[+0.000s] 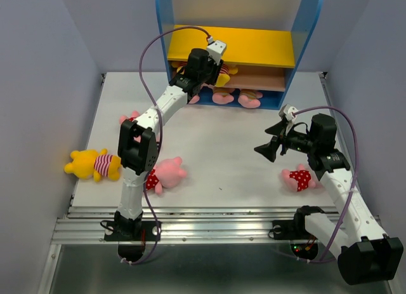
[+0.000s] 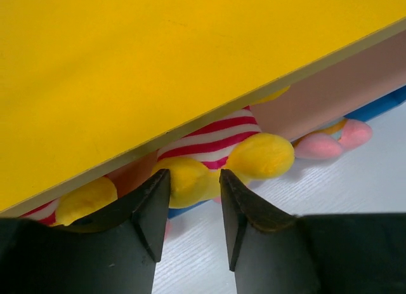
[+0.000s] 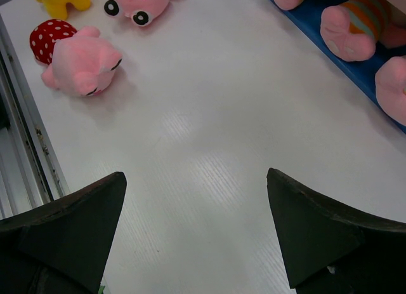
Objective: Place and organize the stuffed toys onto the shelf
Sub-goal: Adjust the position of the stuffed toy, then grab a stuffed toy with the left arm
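The shelf has blue side panels, a yellow upper board [image 1: 254, 47], a brown middle board [image 1: 263, 79] and a blue base [image 1: 274, 103]. My left gripper [image 1: 214, 70] is at the middle board, open, its tips [image 2: 193, 174] just in front of the foot of a yellow bear in a red-striped shirt [image 2: 216, 138] lying there. Pink pigs in tan-striped shirts [image 1: 223, 97] lie on the base. On the table lie a yellow bear [image 1: 92, 164], a red-dotted pig [image 1: 168, 173], a pig [image 1: 130, 118] half hidden behind the left arm, and a red-dotted pig [image 1: 298, 178]. My right gripper [image 1: 266, 148] is open and empty above the table [image 3: 195, 174].
Grey walls close in the table on both sides. A metal rail [image 1: 216, 227] runs along the near edge. The right wrist view shows the red-dotted pig [image 3: 79, 53], another pig's face [image 3: 136, 5] and the striped pigs' feet [image 3: 346, 30] on the blue base.
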Robot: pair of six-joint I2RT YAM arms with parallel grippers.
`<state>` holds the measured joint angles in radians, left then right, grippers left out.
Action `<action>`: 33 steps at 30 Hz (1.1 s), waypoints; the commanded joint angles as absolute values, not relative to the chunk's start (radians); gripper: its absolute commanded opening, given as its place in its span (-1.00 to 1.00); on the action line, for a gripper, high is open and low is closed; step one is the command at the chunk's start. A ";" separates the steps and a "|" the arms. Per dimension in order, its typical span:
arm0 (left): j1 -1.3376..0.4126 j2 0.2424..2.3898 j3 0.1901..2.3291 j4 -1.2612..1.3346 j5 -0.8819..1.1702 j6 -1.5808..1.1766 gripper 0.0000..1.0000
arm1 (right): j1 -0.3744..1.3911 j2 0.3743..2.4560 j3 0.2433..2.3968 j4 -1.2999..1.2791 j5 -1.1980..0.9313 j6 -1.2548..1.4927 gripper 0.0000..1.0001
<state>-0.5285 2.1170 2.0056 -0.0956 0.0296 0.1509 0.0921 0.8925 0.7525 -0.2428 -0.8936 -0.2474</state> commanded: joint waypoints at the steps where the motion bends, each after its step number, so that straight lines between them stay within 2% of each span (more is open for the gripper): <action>1: -0.529 2.083 2.011 -0.072 0.011 0.141 0.03 | 0.089 0.893 0.750 -0.229 -0.891 -0.262 0.93; 6: -0.529 2.062 1.997 -0.069 0.012 0.132 0.18 | 0.089 0.894 0.750 -0.229 -0.891 -0.262 0.94; 8: -0.528 2.054 1.993 -0.069 0.020 0.129 0.32 | 0.089 0.893 0.750 -0.229 -0.891 -0.262 0.94; 11: -0.528 2.028 1.974 -0.069 0.038 0.126 0.38 | 0.089 0.894 0.750 -0.227 -0.891 -0.264 0.94; 13: -0.528 1.996 1.942 -0.060 0.054 0.124 0.50 | 0.089 0.893 0.750 -0.230 -0.893 -0.267 0.94; 14: -0.528 1.984 1.931 -0.054 0.061 0.124 0.74 | 0.089 0.893 0.750 -0.230 -0.894 -0.268 0.94; 15: -0.529 1.953 1.898 -0.045 0.069 0.124 0.82 | 0.089 0.893 0.750 -0.230 -0.894 -0.268 0.94; 17: -0.529 1.919 1.858 -0.016 0.086 0.124 0.83 | 0.089 0.893 0.750 -0.230 -0.896 -0.270 0.94; 18: -0.529 1.902 1.826 -0.009 0.089 0.123 0.97 | 0.089 0.893 0.749 -0.230 -0.897 -0.270 0.94; 30: -0.528 1.755 1.723 0.021 0.132 0.080 0.98 | 0.089 0.897 0.749 -0.232 -0.893 -0.275 0.94; 33: -0.529 1.672 1.636 0.035 0.111 0.037 0.98 | 0.089 0.894 0.750 -0.233 -0.891 -0.276 0.94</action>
<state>-0.5285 1.7782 1.7134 -0.0147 0.1154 0.0868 0.0921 0.8982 0.7525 -0.2470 -0.8932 -0.2596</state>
